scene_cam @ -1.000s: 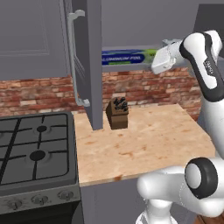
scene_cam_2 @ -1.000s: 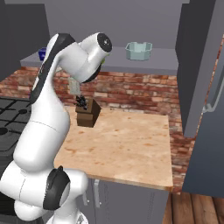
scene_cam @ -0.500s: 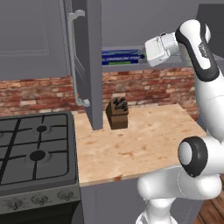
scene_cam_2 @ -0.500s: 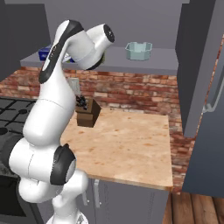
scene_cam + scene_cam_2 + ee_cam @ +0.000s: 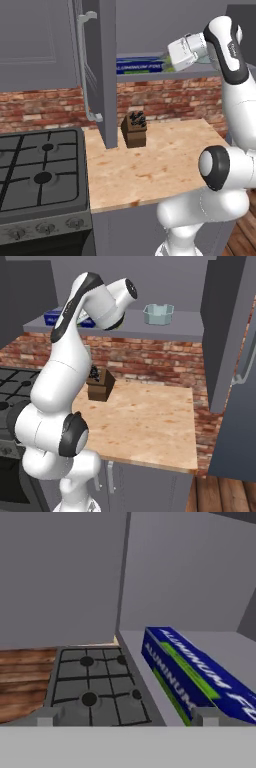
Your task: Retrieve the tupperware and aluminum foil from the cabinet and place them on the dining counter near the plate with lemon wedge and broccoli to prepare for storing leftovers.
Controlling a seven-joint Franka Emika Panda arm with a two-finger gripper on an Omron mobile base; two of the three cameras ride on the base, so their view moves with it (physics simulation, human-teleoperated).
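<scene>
Now foil (image 5: 197,674) lies on cabinet shelf (image 5: 150,75), beside open door (image 5: 97,70), just ahead and right of jaws, long axis running away from them. Jaws look spread, empty. Tub (image 5: 158,313) further along shelf.

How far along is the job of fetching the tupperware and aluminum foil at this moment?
Done: the cabinet door stands open. In hand: the gripper is at shelf height beside the aluminum foil, not gripping it. Left: the foil and the tupperware both sit on the shelf; neither has reached the dining counter.
</scene>
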